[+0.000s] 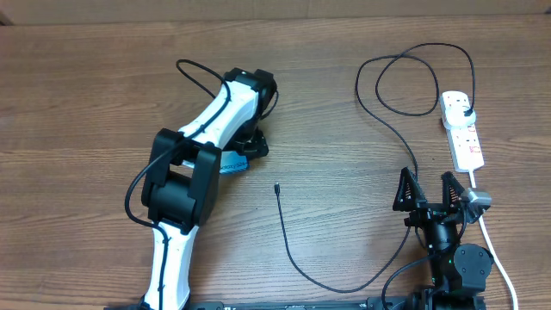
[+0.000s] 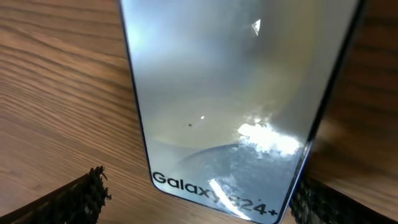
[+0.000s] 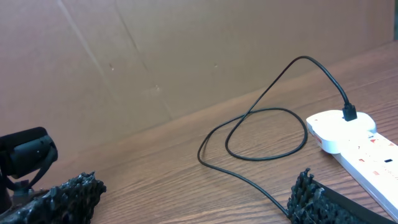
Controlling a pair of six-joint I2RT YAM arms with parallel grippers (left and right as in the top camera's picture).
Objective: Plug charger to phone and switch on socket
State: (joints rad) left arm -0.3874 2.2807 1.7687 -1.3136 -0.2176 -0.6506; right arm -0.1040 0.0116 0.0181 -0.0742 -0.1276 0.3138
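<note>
Starting on the left, the left arm (image 1: 202, 142) is stretching up across the table and covering nearly all of the phone (image 2: 230, 93). From overhead, only a blue sliver is peeking out beside the wrist. The wrist view is showing the screen close up and washed with glare. Its far end is cut off by the frame, and the "Galaxy S24+" lettering is sitting at the near end. The left gripper (image 2: 199, 186) is standing spread, straddling the phone. One finger (image 2: 81, 196) is sitting clear of the phone's edge and the other just beside its corner; whether that one is touching, I cannot tell.

Moving to the middle, the charger (image 1: 284, 231) is lying loose on bare wood. Its connector tip (image 1: 276, 187) is lying well apart from the phone, with open room all around it. The cable is sweeping down, passing close by the right arm, then looping towards the far edge and into its black plug (image 1: 465, 108), which is sitting in the socket (image 1: 467, 146).

On the right, the right gripper (image 1: 427, 191) is hovering with fingers wide apart and holding nothing, near the socket's near end. The thick white cord (image 1: 498, 258) is trailing off the bottom edge. The switches are too small to read. The wood-grain tabletop (image 1: 86, 86) is running throughout, and a brown cardboard wall (image 3: 124, 62) is closing off the back.
</note>
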